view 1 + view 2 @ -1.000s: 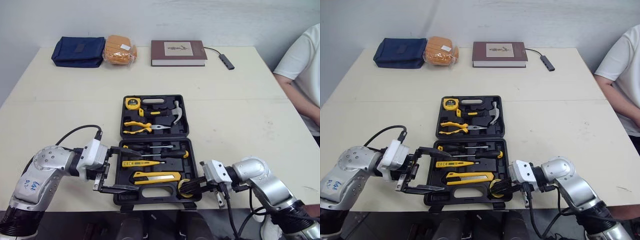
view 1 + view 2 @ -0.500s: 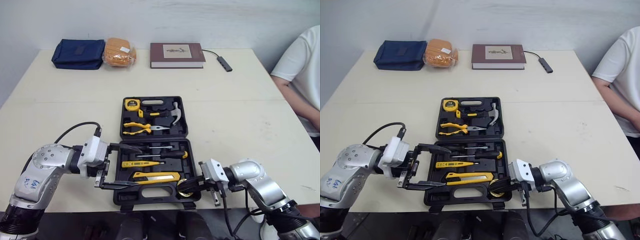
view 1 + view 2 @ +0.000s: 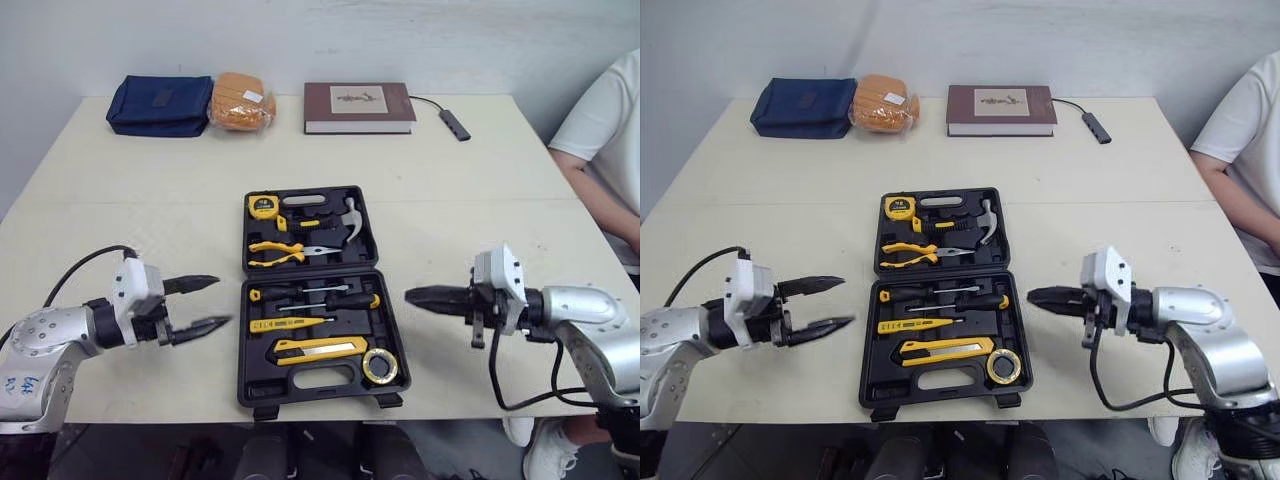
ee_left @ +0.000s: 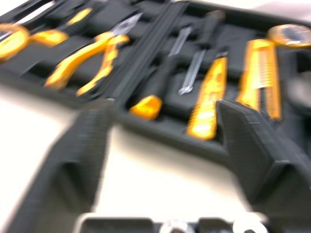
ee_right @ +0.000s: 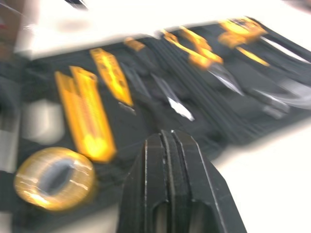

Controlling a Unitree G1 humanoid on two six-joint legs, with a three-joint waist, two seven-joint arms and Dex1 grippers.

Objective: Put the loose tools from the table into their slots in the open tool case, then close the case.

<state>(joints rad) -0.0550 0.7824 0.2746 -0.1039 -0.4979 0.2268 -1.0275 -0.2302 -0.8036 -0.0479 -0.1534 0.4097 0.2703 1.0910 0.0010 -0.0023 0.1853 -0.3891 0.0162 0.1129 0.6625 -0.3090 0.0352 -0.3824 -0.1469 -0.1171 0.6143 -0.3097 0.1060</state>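
Observation:
The black tool case [image 3: 243,370] lies open at the table's middle. Its far half holds a tape measure [image 3: 264,206], a hammer [image 3: 345,215] and pliers [image 3: 285,250]. The near half holds screwdrivers [image 3: 320,297], a yellow tester pen [image 3: 290,323], a utility knife [image 3: 320,347] and a yellow tape roll [image 3: 379,365]. My left gripper [image 3: 222,300] hovers open just left of the case, fingers pointing at it. To the case's right my right gripper [image 3: 410,295] is shut and holds nothing, its tip a short way from the case's right edge.
Along the table's far edge lie a blue pouch [image 3: 160,103], an orange packet [image 3: 240,100], a brown book [image 3: 358,105] and a small grey hub on a cable [image 3: 452,122]. A person in a white shirt [image 3: 600,130] sits at the right side.
Both grippers have drawn back from the case's near half, the left one leftward and the right one rightward. The tape roll stays in the case at its near right corner.

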